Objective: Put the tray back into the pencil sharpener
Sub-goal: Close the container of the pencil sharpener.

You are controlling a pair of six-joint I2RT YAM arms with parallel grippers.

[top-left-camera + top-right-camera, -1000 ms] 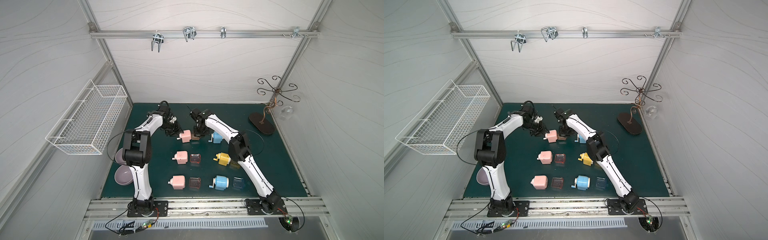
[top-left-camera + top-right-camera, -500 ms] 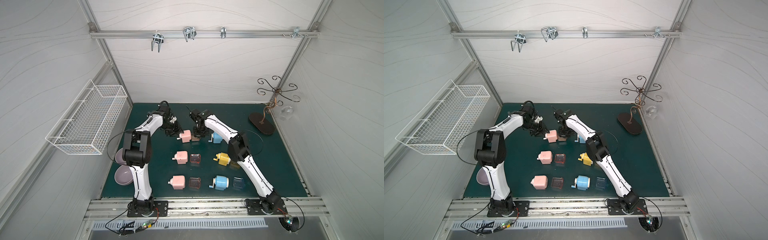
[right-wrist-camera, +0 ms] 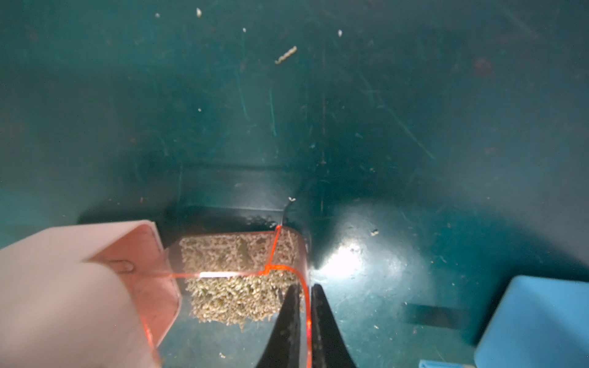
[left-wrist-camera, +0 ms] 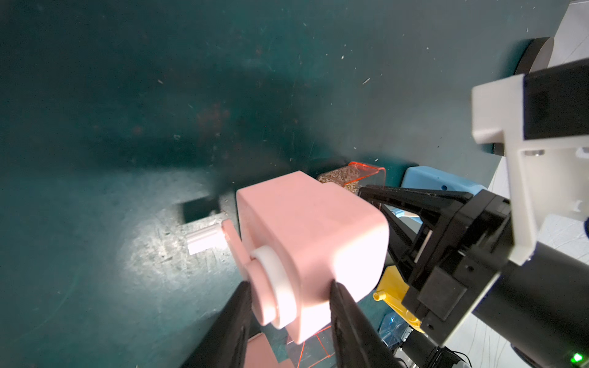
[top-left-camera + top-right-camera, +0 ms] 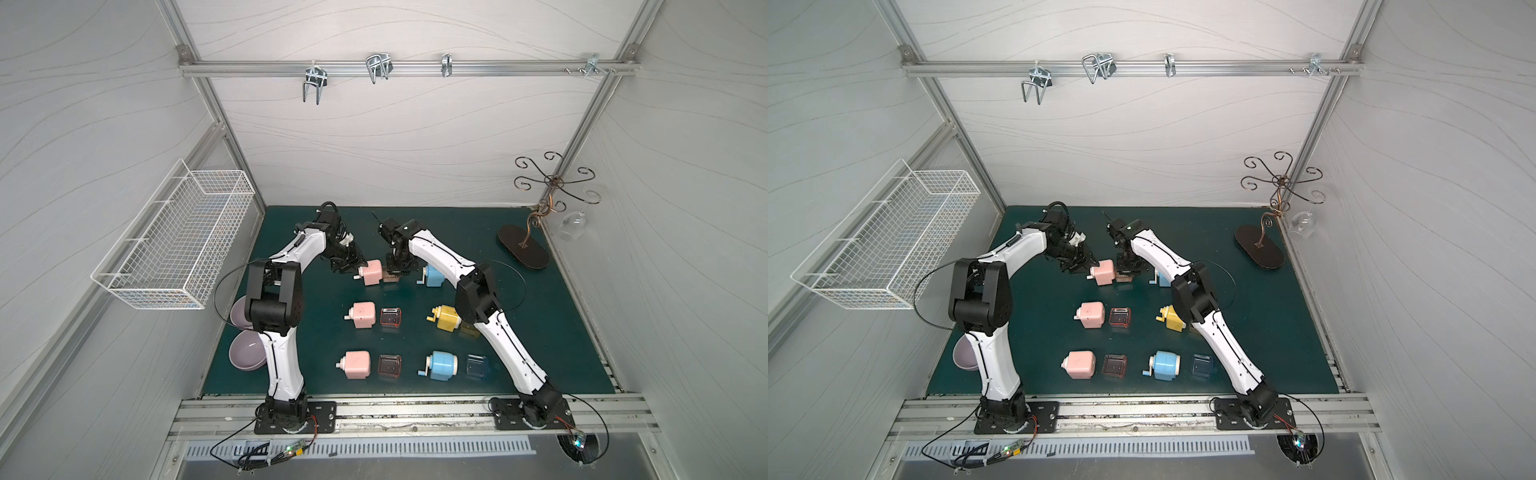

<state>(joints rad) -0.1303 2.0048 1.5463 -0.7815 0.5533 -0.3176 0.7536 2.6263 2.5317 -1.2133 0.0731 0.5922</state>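
At the far middle of the bench (image 5: 540, 332), the orange tray (image 3: 242, 274), full of shavings, is seen just right of the pink pencil sharpener (image 4: 312, 235), one end at its opening. The tray's right wall is pinched by the right hand (image 3: 305, 288). The sharpener's crank end is clamped by the left hand (image 4: 290, 286). A blue sharpener (image 5: 434, 275) is set just right.

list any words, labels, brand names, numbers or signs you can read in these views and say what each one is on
No words, numbers or brands are readable in any view.
Pale mark on the wire stand base: too small to read.
Moulded oval outline on the pink pencil sharpener: a shape only, no letters visible.
Orange tray: no print visible.
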